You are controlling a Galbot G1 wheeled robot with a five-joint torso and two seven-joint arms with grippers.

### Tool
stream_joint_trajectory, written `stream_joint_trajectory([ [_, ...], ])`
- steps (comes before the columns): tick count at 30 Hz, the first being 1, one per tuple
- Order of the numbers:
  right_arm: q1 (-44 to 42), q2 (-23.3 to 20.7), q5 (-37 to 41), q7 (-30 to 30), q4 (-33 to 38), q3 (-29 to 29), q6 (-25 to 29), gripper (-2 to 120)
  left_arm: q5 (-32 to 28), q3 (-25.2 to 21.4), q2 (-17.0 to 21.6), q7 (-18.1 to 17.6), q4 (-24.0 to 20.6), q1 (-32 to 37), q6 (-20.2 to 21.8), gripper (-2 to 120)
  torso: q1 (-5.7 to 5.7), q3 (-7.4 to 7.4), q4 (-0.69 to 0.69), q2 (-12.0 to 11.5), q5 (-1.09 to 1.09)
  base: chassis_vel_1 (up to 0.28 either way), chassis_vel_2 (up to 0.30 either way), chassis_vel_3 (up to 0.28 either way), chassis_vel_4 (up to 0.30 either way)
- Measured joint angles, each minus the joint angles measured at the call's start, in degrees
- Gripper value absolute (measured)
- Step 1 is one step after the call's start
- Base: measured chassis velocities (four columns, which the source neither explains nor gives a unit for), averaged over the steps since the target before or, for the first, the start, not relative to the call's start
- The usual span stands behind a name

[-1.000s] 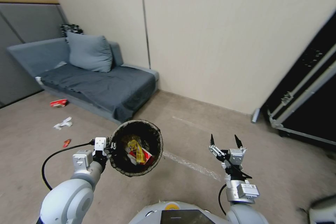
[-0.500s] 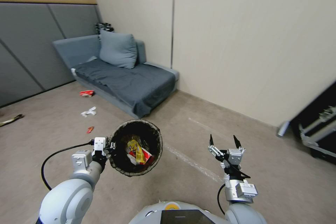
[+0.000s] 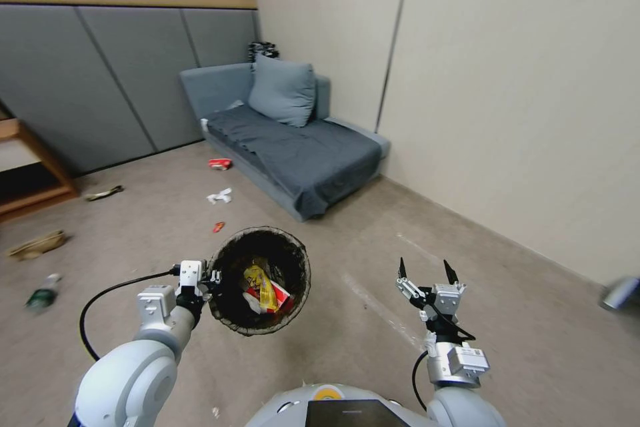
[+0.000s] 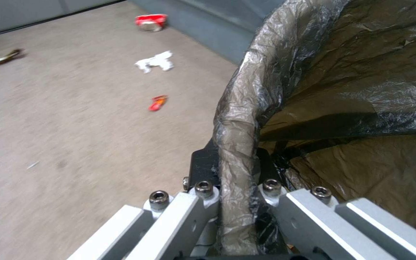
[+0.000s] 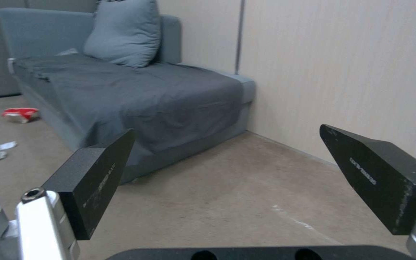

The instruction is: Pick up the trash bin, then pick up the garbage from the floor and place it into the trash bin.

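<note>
bin held by one rim pinch while the view swings left

swung left since the earlier frame, the head camera now shows more litter; arms unchanged. left gripper (image 3: 200, 278) is clenched on the rim of the trash bin (image 3: 259, 280), held off the floor (image 3: 373, 240) at 11 o'clock. right gripper (image 3: 429, 275) hangs spread, empty. red scrap (image 3: 218, 227) lies at 11 o'clock, crumpled paper (image 3: 220, 197) beyond, green bottle (image 3: 43, 294) at 9. risk: the slick liner slipping from the pinch and the bin tipping its wrappers out.
</note>
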Motion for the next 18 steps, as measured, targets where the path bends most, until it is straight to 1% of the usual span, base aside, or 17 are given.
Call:
stream_joint_trajectory([
  [8,0.5,0.0,0.1,0.3,-0.3,0.0,-0.8,100,0.0,0.0,0.0,0.0,0.0,-0.1,0.0,1,0.0,0.0,0.01,0.0,0.01,0.087,0.097,0.106,0.102],
  [18,0.7,-0.1,0.5,1.3,-0.5,0.2,-1.1,100,-0.1,0.0,0.1,0.0,0.0,-0.1,0.0,1,0.0,0.0,0.0,0.0,0.0,0.112,0.105,0.101,0.097],
])
